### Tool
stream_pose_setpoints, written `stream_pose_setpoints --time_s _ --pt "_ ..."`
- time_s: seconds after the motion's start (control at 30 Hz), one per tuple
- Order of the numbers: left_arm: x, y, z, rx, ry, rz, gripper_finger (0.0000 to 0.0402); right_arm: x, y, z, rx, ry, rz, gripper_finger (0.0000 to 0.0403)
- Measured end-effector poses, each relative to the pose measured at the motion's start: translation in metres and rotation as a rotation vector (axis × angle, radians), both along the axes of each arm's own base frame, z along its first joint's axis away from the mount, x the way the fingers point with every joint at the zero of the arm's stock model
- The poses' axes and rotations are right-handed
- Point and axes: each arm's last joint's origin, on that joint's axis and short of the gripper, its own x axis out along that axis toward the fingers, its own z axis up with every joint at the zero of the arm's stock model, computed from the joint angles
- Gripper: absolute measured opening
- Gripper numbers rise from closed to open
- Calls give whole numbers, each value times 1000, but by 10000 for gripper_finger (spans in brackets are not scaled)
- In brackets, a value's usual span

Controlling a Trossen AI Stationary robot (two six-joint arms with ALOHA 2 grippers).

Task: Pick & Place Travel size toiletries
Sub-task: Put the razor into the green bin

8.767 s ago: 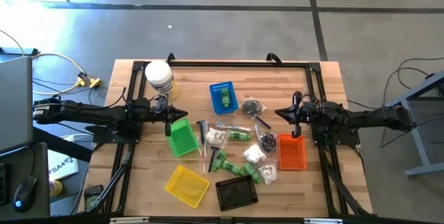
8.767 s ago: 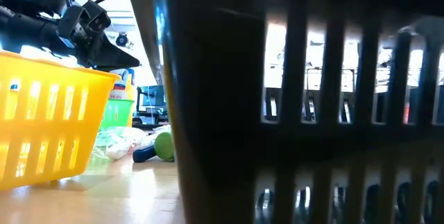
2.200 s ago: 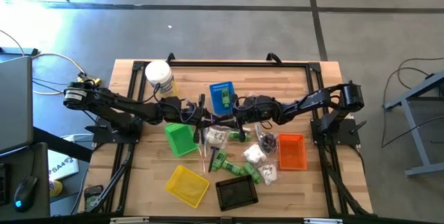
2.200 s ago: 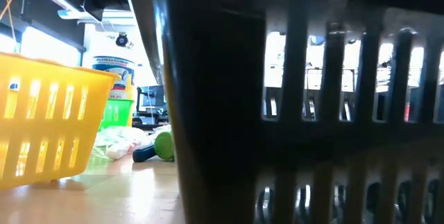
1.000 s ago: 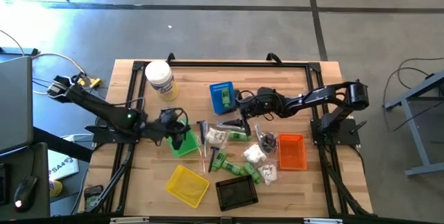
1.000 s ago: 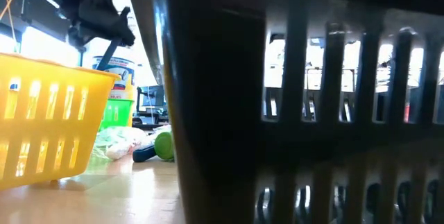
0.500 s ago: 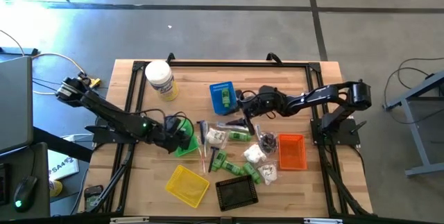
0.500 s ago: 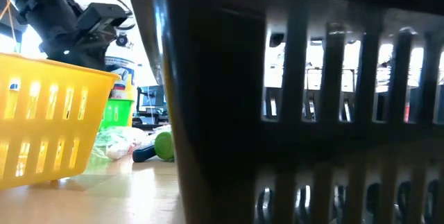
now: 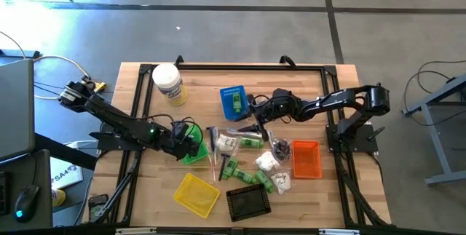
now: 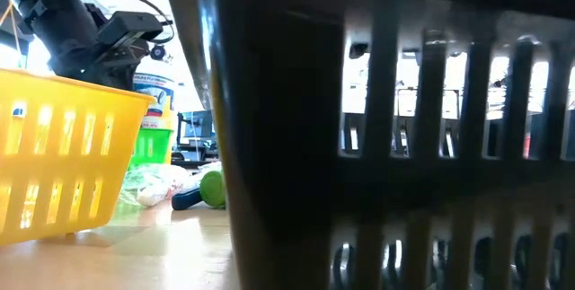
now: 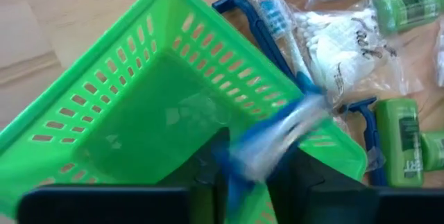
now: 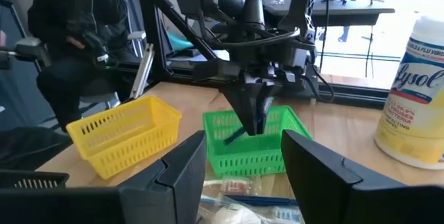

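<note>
1. Dark left arm reaches rightward, its claw (image 9: 191, 145) pointing down over the green basket (image 9: 195, 150), fingers loosely around a blue razor.
2. Right claw (image 9: 256, 121) hangs open over the toiletries pile (image 9: 251, 155) mid-worktop (image 9: 145, 184).

Blurred blue-white item (image 11: 274, 137) between left claw (image 11: 253, 182) fingers

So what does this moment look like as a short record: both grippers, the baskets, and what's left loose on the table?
left gripper: over the green basket, a blue razor at its tip
right gripper: open, empty, near the blue basket, over the loose items
blue basket: one green bottle inside
orange basket: nothing visible inside
yellow basket: nothing visible inside
loose, mid-table: green bottles, white packets, blue razor
</note>
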Motion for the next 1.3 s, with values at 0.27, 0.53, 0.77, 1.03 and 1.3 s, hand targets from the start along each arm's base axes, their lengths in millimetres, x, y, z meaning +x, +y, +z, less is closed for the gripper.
stream_pose_setpoints --time_s 0.27,0.53,0.77,1.03,1.3 --pt "0 0 0 13 9 -25 142 0 0 0 1 -2 2 179" --pt "8 -4 26 152 57 -247 152 -32 1 20 15 -59 -25 164" --pt "21 -11 66 378 19 -519 152 -106 10 34 -34 -207 -222 91" --pt "34 -1 102 609 3 -676 151 -159 17 4 -35 -246 -343 6" --pt "52 48 123 750 107 -823 86 -174 19 1 6 -314 -356 3"
